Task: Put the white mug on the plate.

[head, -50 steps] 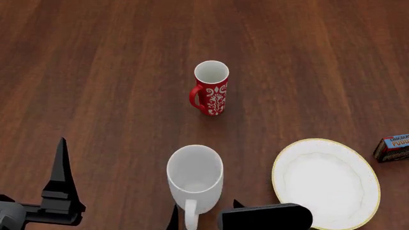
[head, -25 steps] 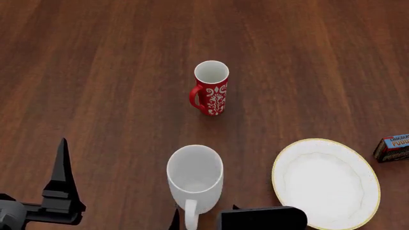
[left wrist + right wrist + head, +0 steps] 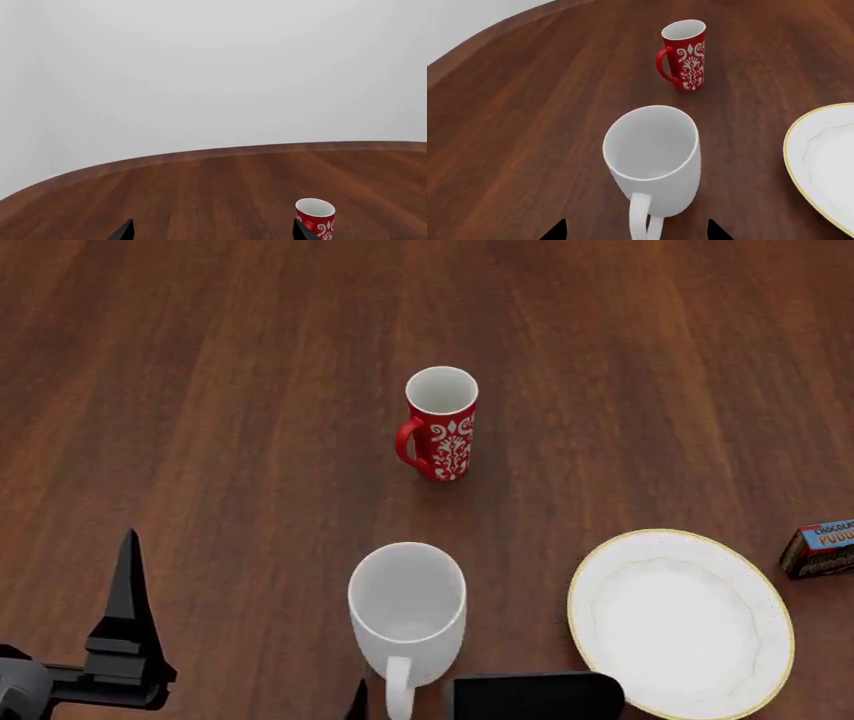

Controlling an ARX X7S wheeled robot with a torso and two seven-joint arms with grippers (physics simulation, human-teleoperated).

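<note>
Directly between the open right jaws [image 3: 637, 231] stands the white mug's [image 3: 654, 160] handle.

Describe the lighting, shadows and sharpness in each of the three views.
Head view: even, soft light, all sharp; only faint shadows under the red mug and white mug. Right wrist view: crisp, plate cut by the frame edge. Left wrist view: flat pale backdrop, no glare, table in focus.
</note>
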